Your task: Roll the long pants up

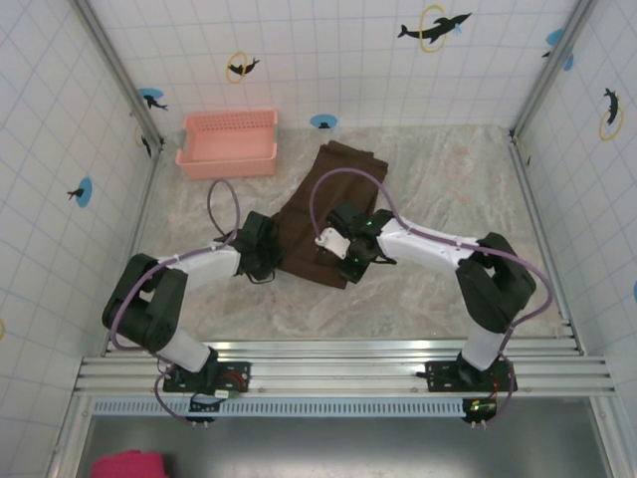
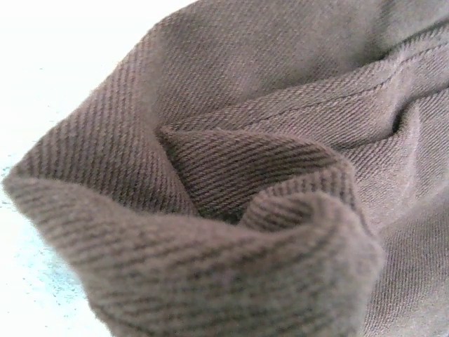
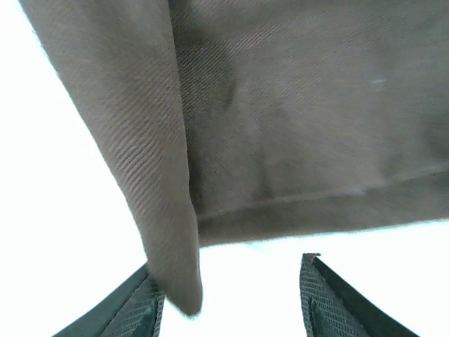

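Long pants (image 1: pixel 299 234) lie at frame centre on the marble table (image 1: pixel 448 189), lower right of the pink basket (image 1: pixel 227 159).
Left gripper (image 1: pixel 269 264) pinches bunched fabric at their left edge; right gripper (image 3: pixel 231 309) stands parted at their lower hem.

Top external: high, rear, looking down. Wrist views: both pressed close against long pants (image 1: pixel 348 157), shared with top.

robot test cell, lab-type setup. walls (image 1: pixel 328 70) of white tile print with dolphin decals (image 1: pixel 433 28) close in a marble-look counter (image 1: pixel 448 179) on three sides. left arm (image 1: pixel 204 264) and right arm (image 1: pixel 428 244) sit bolted to an aluminium rail (image 1: pixel 328 360) at its near edge.
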